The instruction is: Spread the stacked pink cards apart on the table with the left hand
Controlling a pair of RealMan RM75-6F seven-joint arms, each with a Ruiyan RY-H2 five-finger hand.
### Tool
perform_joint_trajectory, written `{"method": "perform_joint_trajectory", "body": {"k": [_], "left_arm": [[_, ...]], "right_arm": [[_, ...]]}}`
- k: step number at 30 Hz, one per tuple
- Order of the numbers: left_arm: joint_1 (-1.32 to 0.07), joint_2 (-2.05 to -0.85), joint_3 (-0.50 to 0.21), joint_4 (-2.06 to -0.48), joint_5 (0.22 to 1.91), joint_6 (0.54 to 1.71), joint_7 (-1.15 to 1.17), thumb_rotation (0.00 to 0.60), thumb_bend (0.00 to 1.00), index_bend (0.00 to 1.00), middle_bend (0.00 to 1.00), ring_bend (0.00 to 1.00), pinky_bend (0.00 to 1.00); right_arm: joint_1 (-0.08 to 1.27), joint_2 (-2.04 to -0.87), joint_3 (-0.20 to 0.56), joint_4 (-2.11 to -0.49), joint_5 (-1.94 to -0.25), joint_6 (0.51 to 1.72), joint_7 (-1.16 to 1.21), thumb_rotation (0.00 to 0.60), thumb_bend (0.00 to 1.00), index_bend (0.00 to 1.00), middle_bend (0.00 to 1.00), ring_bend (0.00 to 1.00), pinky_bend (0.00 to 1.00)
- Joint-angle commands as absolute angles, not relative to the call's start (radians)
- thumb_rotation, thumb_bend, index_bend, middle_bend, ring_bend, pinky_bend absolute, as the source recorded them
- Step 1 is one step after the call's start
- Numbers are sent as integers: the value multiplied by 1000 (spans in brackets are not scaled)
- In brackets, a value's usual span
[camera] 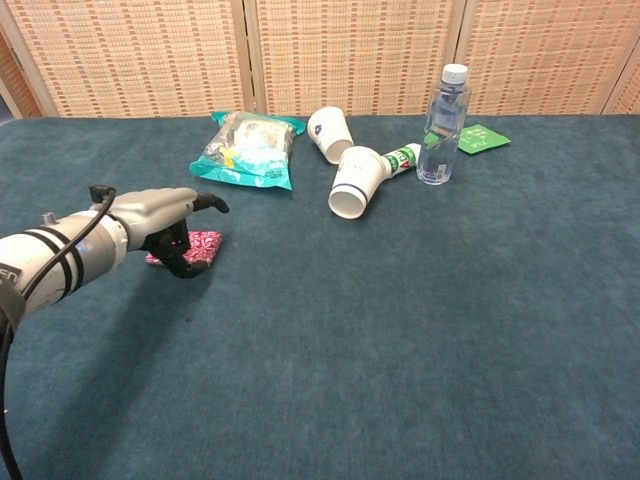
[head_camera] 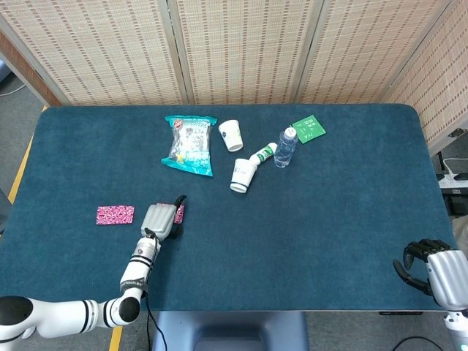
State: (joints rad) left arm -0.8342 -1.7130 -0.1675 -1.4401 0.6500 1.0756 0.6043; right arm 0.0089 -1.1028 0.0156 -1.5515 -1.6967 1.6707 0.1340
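the left hand [head_camera: 162, 218] lies low on the dark blue surface [head_camera: 307, 219], palm down, with its fingers bent down onto a pink card [camera: 197, 246]. most of that card is hidden under the hand, and only its far edge peeks out past the fingers. one dark finger [camera: 212, 204] sticks out straight, away from the card. another pink card [head_camera: 115, 215] lies flat by itself off to the hand's left side, well apart from it, with bare surface between them.

far in front of the left hand sits a snack bag [head_camera: 189, 143]. further to the hand's right are two paper cups [head_camera: 237, 154] on their sides, a small green bottle [head_camera: 263, 153] lying down, a clear water bottle [camera: 442, 126] standing up, and a green packet [head_camera: 308, 129].

the right hand [head_camera: 433, 269] hangs at the near right edge of the surface, with its dark fingers curled in and nothing in them.
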Motion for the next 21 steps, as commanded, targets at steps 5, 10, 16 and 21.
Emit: {"method": "perform_joint_trajectory", "body": {"k": [5,10,16,21], "left_arm": [[-830,-1725,-177,-1432,646,1084,611,600,385,240,998,1000,1000],[-826,-1729,-182,-1433,641,1081,622,600,384,255,1000,1000,1000],[-824,-1740,-189,-1426,641,1087,631,600,386,223,1000,1000,1000],[-823,-1755,-191,-1408,639,1095,649,600,385,189,999,1000,1000]], "right_arm": [[9,-1103,15,-1551,-1697,1672,135,600,245,747,683,563,579],[8,-1103,15,-1551,-1698,1672,133,600,245,747,683,563,580],[9,-1104,15,-1551,-1698,1671,132,600,245,747,683,563,580],[9,-1103,15,-1551,-1698,1671,133,600,245,747,683,563,580]]}}
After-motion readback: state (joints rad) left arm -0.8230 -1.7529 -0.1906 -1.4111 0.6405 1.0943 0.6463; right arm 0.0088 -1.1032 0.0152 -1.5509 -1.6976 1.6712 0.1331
